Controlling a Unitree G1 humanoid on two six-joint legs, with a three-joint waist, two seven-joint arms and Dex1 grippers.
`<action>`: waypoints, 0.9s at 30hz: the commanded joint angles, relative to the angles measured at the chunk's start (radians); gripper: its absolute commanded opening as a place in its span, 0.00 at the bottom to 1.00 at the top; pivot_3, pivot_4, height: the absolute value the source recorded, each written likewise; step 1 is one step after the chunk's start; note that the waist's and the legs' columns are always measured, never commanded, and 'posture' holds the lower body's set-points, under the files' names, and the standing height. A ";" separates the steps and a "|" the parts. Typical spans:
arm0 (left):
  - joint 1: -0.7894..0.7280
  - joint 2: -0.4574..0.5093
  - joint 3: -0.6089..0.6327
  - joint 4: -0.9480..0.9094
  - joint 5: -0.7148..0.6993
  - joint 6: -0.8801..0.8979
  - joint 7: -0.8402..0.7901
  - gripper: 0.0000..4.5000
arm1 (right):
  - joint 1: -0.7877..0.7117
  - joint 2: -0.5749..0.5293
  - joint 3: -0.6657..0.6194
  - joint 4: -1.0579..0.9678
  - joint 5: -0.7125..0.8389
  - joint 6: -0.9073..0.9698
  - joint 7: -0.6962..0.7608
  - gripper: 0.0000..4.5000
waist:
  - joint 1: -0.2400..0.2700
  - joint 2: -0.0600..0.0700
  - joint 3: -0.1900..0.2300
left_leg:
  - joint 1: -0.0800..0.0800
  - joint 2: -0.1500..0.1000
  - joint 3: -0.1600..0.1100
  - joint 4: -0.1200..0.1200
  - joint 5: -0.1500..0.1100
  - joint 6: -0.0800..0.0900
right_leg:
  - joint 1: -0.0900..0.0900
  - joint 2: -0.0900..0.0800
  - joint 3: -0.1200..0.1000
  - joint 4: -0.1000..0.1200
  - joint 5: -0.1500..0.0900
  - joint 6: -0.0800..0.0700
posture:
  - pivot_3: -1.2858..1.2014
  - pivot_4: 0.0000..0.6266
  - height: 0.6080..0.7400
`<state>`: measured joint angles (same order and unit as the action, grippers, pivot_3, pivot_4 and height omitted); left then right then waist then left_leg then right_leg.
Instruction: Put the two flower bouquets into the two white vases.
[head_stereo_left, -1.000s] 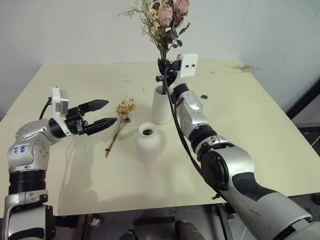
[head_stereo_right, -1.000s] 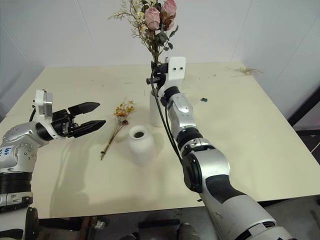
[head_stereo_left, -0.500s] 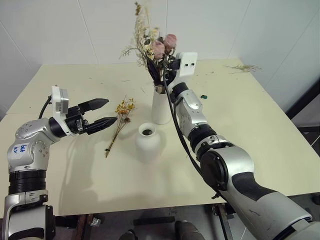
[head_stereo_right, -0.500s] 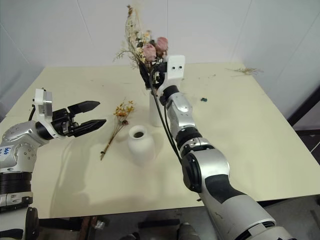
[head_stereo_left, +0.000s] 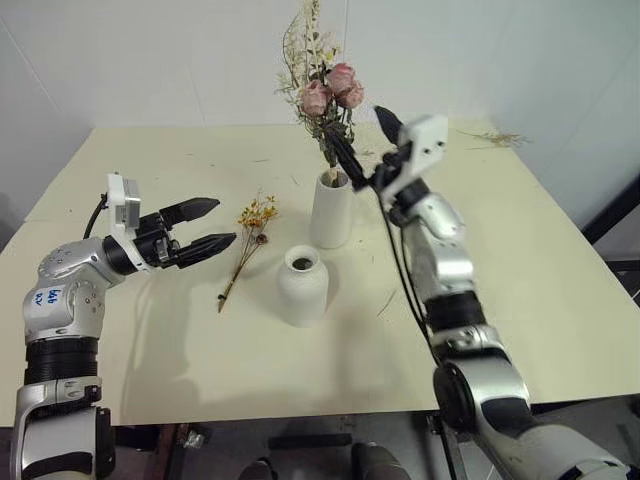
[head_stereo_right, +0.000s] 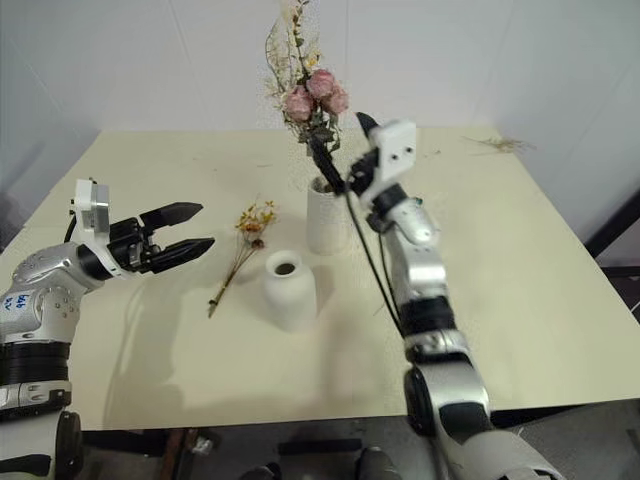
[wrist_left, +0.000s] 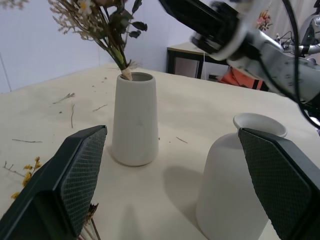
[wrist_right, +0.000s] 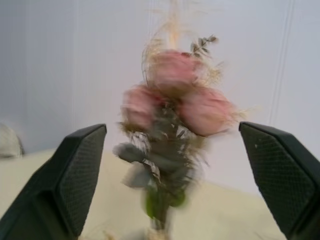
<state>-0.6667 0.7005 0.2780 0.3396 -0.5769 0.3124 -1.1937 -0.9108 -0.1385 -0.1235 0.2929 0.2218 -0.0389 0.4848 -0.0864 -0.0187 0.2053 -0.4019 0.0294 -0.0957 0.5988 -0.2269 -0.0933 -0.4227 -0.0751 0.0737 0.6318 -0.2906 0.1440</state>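
Note:
The pink rose bouquet (head_stereo_left: 328, 90) stands upright in the tall white vase (head_stereo_left: 331, 208), stems down in its mouth. My right gripper (head_stereo_left: 352, 123) is open just right of the stems above the vase rim, holding nothing. In the right wrist view the roses (wrist_right: 175, 110) sit ahead between its spread fingers. The small yellow-orange bouquet (head_stereo_left: 248, 235) lies flat on the table left of the round white vase (head_stereo_left: 302, 285), which is empty. My left gripper (head_stereo_left: 224, 221) hovers open just left of that bunch. The left wrist view shows both vases (wrist_left: 134, 120) (wrist_left: 235, 175).
The cream table (head_stereo_left: 520, 280) stretches wide to the right and front. Loose dried sprigs (head_stereo_left: 495, 135) lie at the back right corner. A thin twig (head_stereo_left: 385, 300) lies right of the round vase, and small scraps dot the back left.
My right gripper opened and let go of the rose bouquet, which sank into the tall vase. The gripper then drew back to the right. The left arm held still.

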 joint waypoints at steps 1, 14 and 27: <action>-0.050 -0.006 -0.010 0.025 0.009 -0.032 -0.014 1.00 | 0.034 -0.025 0.024 -0.215 0.038 0.128 -0.021 1.00 | -0.001 0.000 0.000 | 0.000 0.000 0.000 0.000 0.000 0.001 | 0.000 0.000 0.000 0.002 0.000 0.000 | 0.52 0.24 1.00; -0.100 -0.033 -0.031 0.088 0.037 -0.005 0.052 1.00 | 0.225 -0.267 0.004 -0.648 0.301 0.578 0.121 1.00 | 0.014 -0.001 0.000 | 0.001 0.000 0.000 0.004 0.003 0.003 | -0.001 0.001 0.001 0.004 0.001 -0.001 | 0.52 0.24 1.00; -0.069 -0.040 -0.037 -0.031 0.111 0.257 0.465 1.00 | 0.393 -0.645 -0.072 -0.759 0.557 0.770 0.434 1.00 | 0.046 -0.001 0.000 | -0.001 -0.001 0.000 0.006 0.002 0.006 | 0.000 0.001 0.001 0.000 0.001 0.000 | 0.52 0.24 1.00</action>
<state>-0.7336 0.6490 0.2477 0.3682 -0.4781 0.5316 -0.7722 -0.5165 -0.7663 -0.1556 -0.4181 0.7305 0.7212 0.8793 -0.0406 -0.0199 0.2049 -0.4027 0.0289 -0.0961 0.6051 -0.2252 -0.0878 -0.4224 -0.0745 0.0744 0.6310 -0.2890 0.1446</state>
